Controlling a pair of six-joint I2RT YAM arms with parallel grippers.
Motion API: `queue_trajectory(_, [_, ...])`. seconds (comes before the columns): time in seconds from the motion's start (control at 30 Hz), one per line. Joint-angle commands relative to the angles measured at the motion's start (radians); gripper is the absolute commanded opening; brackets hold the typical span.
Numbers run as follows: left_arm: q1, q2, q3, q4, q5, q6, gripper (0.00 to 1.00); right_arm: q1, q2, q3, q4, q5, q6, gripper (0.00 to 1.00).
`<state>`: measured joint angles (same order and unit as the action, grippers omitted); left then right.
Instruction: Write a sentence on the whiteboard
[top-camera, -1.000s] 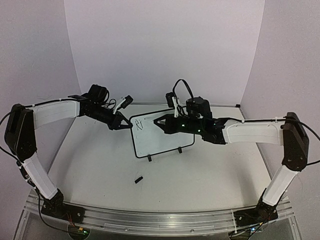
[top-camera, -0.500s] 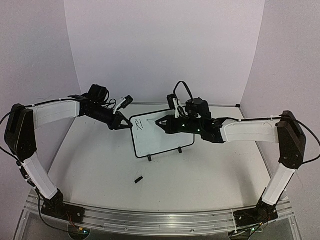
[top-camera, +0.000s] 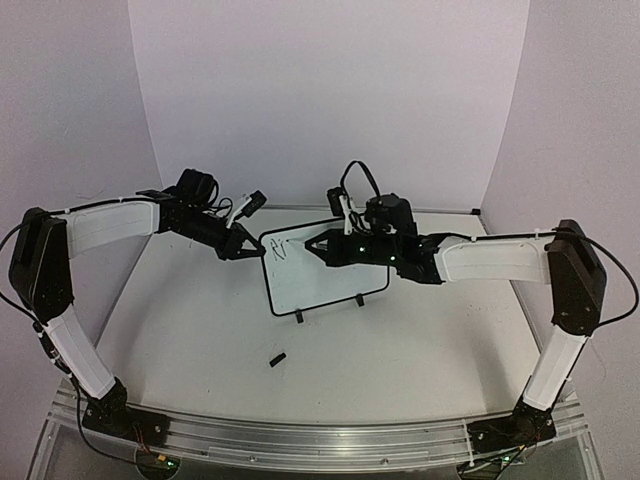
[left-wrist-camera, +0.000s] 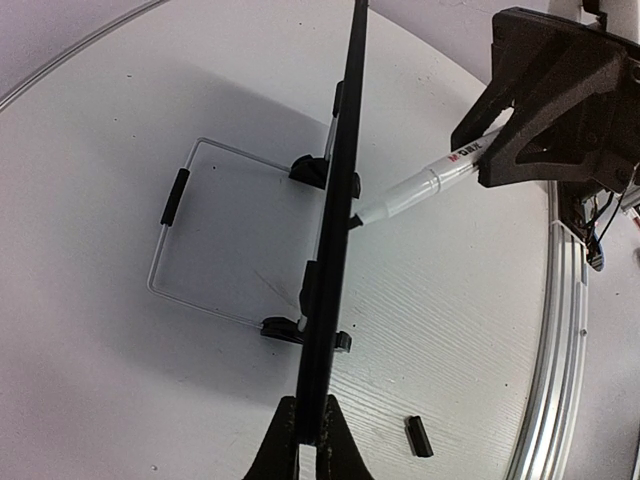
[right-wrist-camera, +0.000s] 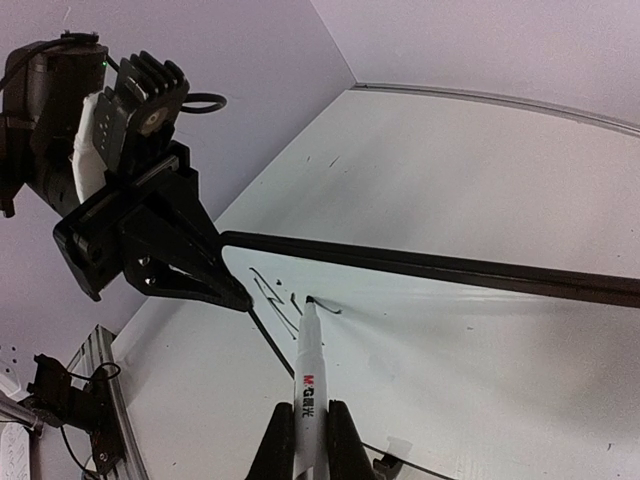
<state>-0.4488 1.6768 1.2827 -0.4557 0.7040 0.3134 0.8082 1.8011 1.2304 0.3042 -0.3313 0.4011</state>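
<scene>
The whiteboard (top-camera: 330, 282) stands upright on the table on its two black feet. My left gripper (top-camera: 252, 250) is shut on its left edge; the left wrist view shows the board edge-on (left-wrist-camera: 340, 230) between that gripper's tips (left-wrist-camera: 310, 432). My right gripper (top-camera: 318, 247) is shut on a white marker (right-wrist-camera: 308, 385), whose tip touches the board face (right-wrist-camera: 480, 340). Of the sentence, only a few black strokes (right-wrist-camera: 272, 292) show near the board's top left corner, just left of the tip. The marker (left-wrist-camera: 420, 185) meets the board from the right.
A small black marker cap (top-camera: 277, 358) lies on the table in front of the board, also seen as the cap (left-wrist-camera: 418, 436). A wire stand (left-wrist-camera: 175, 195) props the board from behind. A metal rail (top-camera: 300, 440) runs along the near edge.
My right gripper and the marker have shifted slightly left across the board's upper part. The left arm and the board have not moved.
</scene>
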Motion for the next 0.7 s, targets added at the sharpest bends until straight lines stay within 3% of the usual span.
queue_trajectory(0.0, [-0.015,0.032,0.007,-0.093,-0.046,0.027,0.0,-0.002,0.026,0.009,0.015,0.006,0.0,0.0])
queue_trajectory(0.67, [-0.016,0.031,0.007,-0.093,-0.046,0.026,0.0,-0.002,-0.01,-0.052,-0.007,0.064,-0.007,0.0])
